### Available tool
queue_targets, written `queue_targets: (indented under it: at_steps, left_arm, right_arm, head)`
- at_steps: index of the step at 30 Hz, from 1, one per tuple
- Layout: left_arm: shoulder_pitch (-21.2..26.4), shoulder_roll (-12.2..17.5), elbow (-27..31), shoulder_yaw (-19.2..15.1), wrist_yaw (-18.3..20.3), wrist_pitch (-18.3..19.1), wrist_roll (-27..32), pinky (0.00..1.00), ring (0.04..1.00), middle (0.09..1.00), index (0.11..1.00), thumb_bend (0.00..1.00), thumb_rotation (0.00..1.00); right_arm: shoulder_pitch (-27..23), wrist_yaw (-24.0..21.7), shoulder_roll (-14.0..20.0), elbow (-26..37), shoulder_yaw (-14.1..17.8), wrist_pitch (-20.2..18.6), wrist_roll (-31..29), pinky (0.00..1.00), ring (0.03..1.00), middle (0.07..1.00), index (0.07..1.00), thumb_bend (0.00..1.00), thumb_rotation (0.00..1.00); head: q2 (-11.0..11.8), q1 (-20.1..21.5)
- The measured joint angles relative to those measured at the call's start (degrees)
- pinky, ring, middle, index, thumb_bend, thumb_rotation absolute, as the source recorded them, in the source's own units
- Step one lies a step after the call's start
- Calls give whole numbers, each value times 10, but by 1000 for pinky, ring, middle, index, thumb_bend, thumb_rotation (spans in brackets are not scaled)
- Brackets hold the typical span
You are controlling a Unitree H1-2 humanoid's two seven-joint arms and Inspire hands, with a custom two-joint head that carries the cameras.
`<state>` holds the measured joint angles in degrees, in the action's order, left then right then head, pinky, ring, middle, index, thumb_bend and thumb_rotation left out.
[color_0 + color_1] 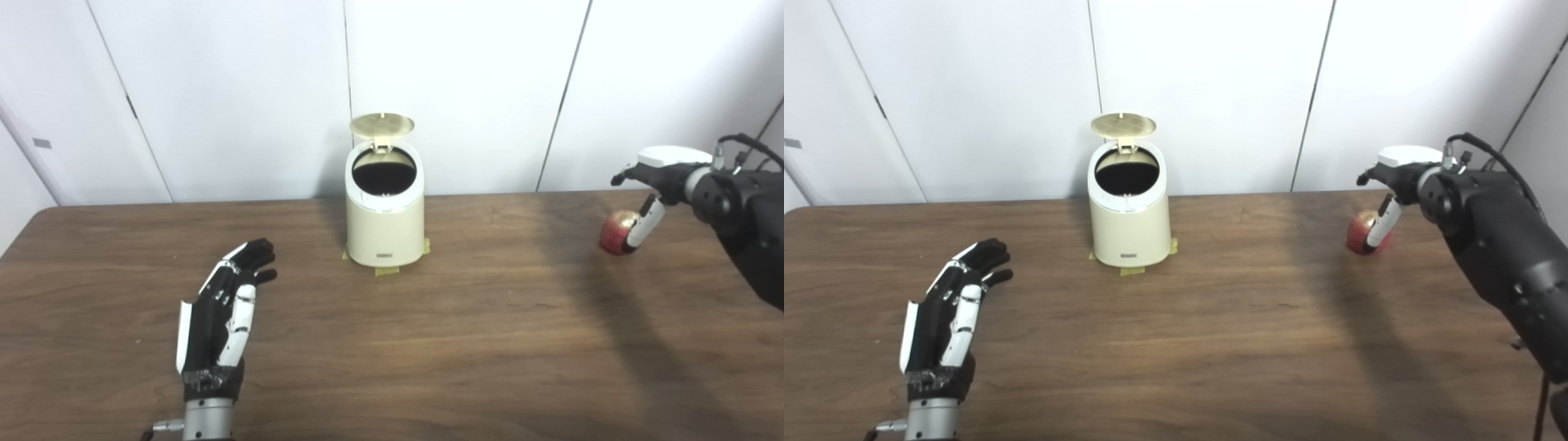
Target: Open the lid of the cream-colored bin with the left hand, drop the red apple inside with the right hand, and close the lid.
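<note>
- My left hand (222, 312) rests empty, fingers spread, well apart from the cream-colored bin (385, 208); its lid (381, 124) stands up
- My right hand (658, 184) reaches for the red apple (615, 231) at the wooden table's (465, 331) right; nothing stands between apple and bin

No words or numbers are showing clearly enough to read. The cream-colored bin (385, 208) is wearing a tiny dark label (384, 255) low on its front, near the bottom edge, but the letters on it are looking too small and blurry to make out. A small gray tag (41, 143) is sitting on the wall at the left, and it is looking blank.
</note>
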<state>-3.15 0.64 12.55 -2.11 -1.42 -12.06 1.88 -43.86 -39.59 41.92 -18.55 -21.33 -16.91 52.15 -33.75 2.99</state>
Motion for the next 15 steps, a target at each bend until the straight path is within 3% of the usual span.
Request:
queue_targets:
  at_steps: [4,8,15]
  left_arm:
    - [0,0,0,0,1,0,0,731,789,785,757,159,538]
    - [1,0,0,-1,0,-5,0,722,779,777,746,162,492]
    - [1,-2,0,-4,-4,-13,-2,709,770,769,730,161,478]
  right_arm:
    - [-7,17,-9,-40,-2,17,-5,642,905,958,858,1000,329]
    - [-9,29,-19,-80,-4,32,-17,633,868,941,860,1000,290]
    - [-9,41,-27,-83,-18,27,-16,707,897,963,886,980,272]
  head:
    - [0,0]
    - [0,-1]
    - [0,-3]
